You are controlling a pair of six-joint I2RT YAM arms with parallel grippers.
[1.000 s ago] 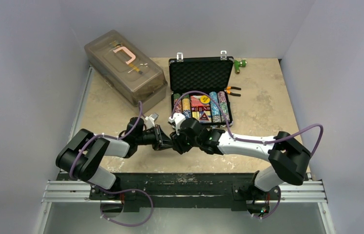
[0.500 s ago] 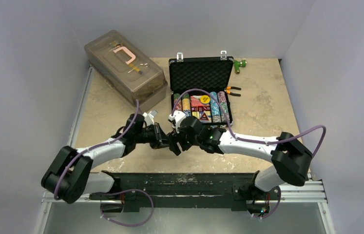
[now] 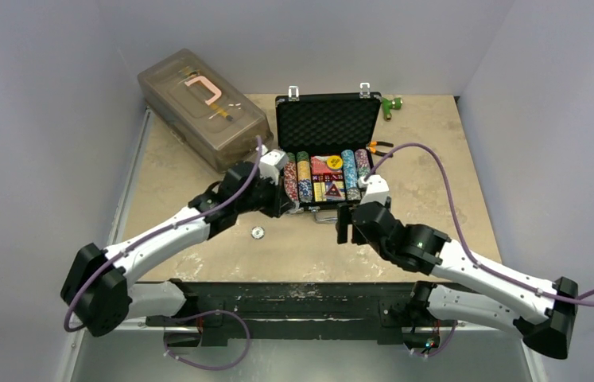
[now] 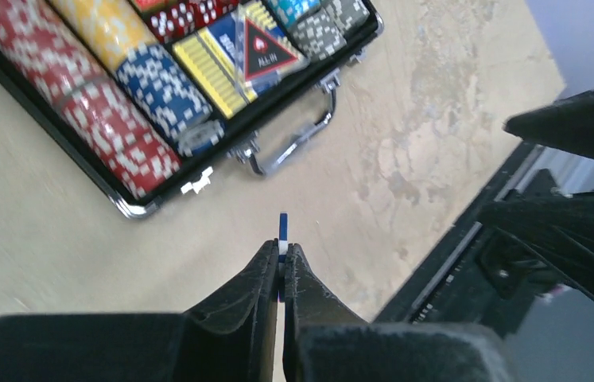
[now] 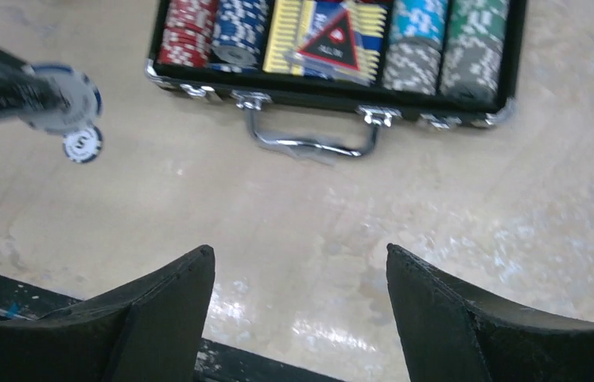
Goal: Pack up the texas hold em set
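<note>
Held chip (image 4: 283,229): edge-on in the left gripper (image 4: 281,256), which is clamped across about its middle with less than half of the disc proud of the tips. It hangs over bare table just off the case's front left corner, not yet over a slot. Judging by looks it's light, rigid and smooth-faced. A pinch can let it pivot or squirt out, so go slow. Blue/white edge, so my guess is it belongs in the blue row (image 5: 238,24).

Loose chip (image 3: 258,232): flat on the table near the left arm, apart from the case. Flat on a hard top is awkward to pinch, so probably tip it up by the rim or slide it.

Case (image 3: 328,119): mid-table at the rear, open, lid upright at the back, base toward the arms. The base is packed with chip rows and a card deck (image 5: 333,40). It's likely heavy when full, with a stiff shell. Close it by pushing the lid's top edge and lift it by the handle (image 5: 313,139), which lies at the front wall.

Right gripper (image 5: 300,251): fingers wide apart, empty, raised just in front of the handle.

Grey box (image 3: 202,107) sits back left, pliers (image 3: 379,148) just right of the case.
</note>
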